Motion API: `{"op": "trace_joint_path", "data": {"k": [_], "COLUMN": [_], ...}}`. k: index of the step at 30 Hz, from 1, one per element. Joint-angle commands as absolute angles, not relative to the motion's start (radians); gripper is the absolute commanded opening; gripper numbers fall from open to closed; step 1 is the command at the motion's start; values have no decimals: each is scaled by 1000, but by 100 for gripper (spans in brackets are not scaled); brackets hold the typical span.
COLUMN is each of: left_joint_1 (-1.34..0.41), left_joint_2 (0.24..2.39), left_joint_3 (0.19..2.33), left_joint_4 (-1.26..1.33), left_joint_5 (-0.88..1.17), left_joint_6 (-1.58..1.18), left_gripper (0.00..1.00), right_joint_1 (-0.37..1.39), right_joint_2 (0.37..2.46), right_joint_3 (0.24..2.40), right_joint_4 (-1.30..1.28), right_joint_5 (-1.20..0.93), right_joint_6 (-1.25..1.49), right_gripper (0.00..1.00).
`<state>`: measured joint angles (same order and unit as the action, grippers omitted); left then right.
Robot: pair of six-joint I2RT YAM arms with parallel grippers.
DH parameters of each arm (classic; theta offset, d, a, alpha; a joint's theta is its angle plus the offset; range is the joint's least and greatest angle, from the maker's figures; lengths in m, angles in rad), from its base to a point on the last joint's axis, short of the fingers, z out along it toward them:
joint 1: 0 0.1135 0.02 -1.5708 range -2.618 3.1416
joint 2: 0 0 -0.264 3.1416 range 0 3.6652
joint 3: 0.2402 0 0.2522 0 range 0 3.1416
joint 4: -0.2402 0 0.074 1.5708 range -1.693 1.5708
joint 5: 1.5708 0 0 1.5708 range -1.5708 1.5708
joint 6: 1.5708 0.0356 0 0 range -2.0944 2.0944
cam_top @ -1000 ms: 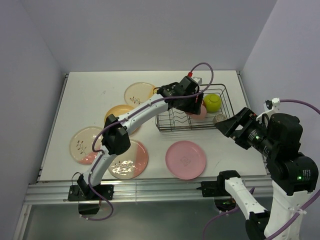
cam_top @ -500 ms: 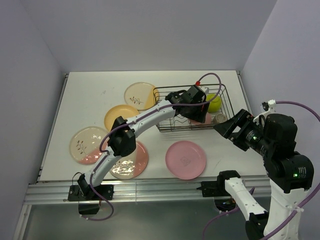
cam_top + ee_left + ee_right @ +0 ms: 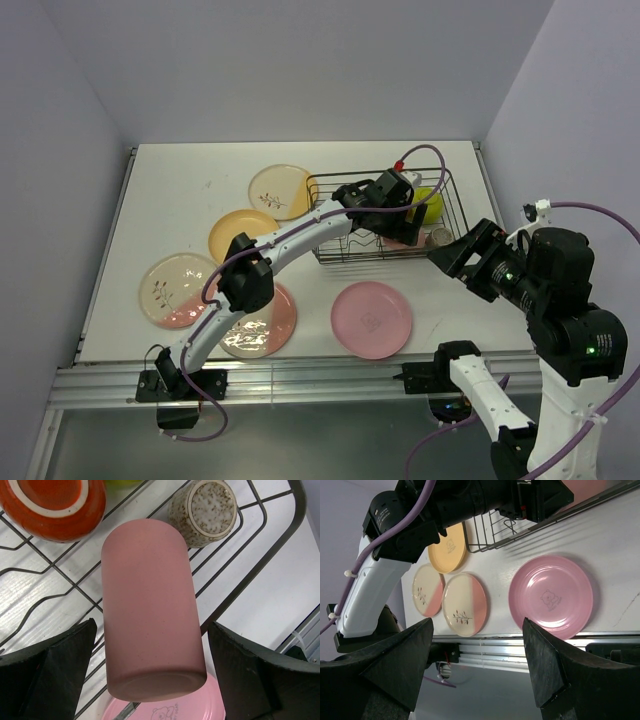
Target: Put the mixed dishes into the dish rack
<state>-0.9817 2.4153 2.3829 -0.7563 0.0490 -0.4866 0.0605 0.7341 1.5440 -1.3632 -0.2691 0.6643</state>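
Observation:
The salmon-pink tumbler (image 3: 150, 605) leans in the dish rack (image 3: 440, 180), its base towards the left wrist camera. My left gripper (image 3: 152, 677) is open around it, with a small gap at each finger. It reaches into the rack's right half in the top view (image 3: 400, 215). The dark red mug (image 3: 50, 505), the speckled cream cup (image 3: 207, 510) and the lime-yellow bowl (image 3: 428, 203) lie in the rack. My right gripper (image 3: 477, 665) is open and empty. It hangs in the air right of the rack (image 3: 450, 255).
A pink plate (image 3: 372, 318) lies in front of the rack. To the left lie a cream-and-yellow plate (image 3: 280, 190), a yellow-orange plate (image 3: 240, 232) and two cream-and-pink plates (image 3: 172, 290) (image 3: 262, 320). The rack's near wire wall (image 3: 260, 565) runs beside the tumbler.
My left gripper has moved right and down into the rack with the tumbler. My right arm has shifted slightly left.

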Motion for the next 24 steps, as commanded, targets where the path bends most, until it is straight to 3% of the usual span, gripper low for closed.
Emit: {"op": "trace_joint_path", "data": {"k": [1, 14, 24], "left_joint_1": [-989, -988, -956], "left_joint_2": [2399, 2338, 2307], "left_joint_3": [2431, 2433, 2441], "left_joint_4": [-709, -627, -601], "left_joint_5": [54, 123, 55], "left_joint_6": [-465, -448, -465], "left_gripper": [99, 99, 99], "right_joint_1": [57, 57, 57], "right_joint_2": [738, 729, 721], "right_joint_3": [1537, 1517, 1514], "right_joint_4": [-1382, -1364, -1365], "right_joint_5": [-252, -265, -264], "right_joint_6": [641, 629, 604], "right_gripper": [79, 79, 79]}}
